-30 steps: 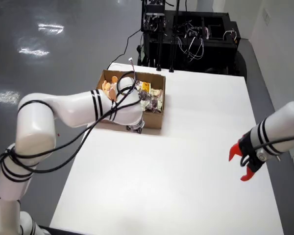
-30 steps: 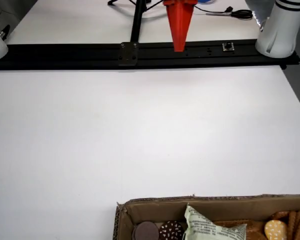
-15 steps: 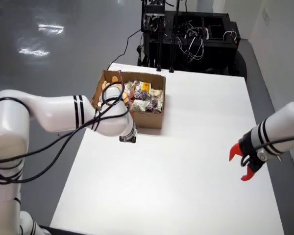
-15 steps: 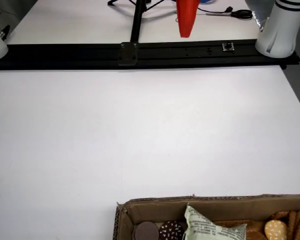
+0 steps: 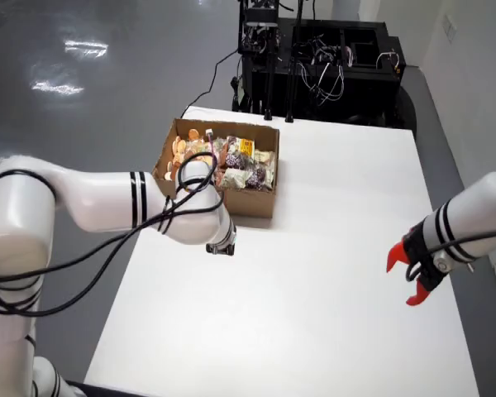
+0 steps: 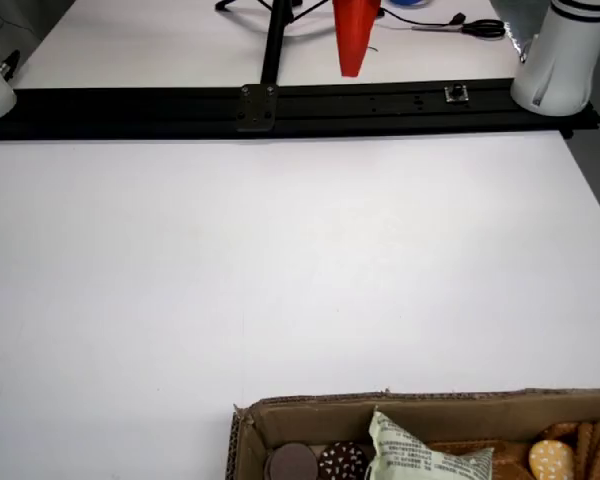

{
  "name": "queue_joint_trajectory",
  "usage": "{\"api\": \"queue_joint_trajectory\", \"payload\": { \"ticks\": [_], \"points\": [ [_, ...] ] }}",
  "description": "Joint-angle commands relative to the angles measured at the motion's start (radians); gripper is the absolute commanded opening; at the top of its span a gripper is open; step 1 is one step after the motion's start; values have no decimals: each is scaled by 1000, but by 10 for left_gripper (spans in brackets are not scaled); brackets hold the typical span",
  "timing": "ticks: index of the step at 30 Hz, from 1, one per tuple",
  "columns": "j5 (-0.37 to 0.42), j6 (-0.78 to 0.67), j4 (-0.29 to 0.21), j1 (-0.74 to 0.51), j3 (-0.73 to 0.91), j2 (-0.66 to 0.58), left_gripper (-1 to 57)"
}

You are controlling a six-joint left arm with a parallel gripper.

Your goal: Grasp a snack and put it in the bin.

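Both jaws hidden, gripper [image 5: 221, 246] beside box [image 5: 252, 201]

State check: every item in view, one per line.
Brown cardboard box: open-topped, upright on the table, filled with snacks.
Packaged snacks: piled inside the box, none lying on the table.
White working arm's gripper: low over the table just outside the box's front wall; jaws hidden.
Red-fingered gripper of the second arm: open, empty, above the table's right edge.
White table: bare where visible.

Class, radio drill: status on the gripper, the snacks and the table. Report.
Gripper low over table, jaws hidden. Snacks all in box. Second arm idle at right edge.
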Motion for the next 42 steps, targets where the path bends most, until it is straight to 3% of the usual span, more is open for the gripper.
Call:
{"api": "queue_joint_trajectory", "payload": {
  "ticks": [1,18,42],
  "points": [
    [-3,2,-3,-7,-3,5,-4],
    [-4,2,-19,-33,-3,50,-4],
    [7,2,-21,-53,-3,-1,-4]
  ]
}}
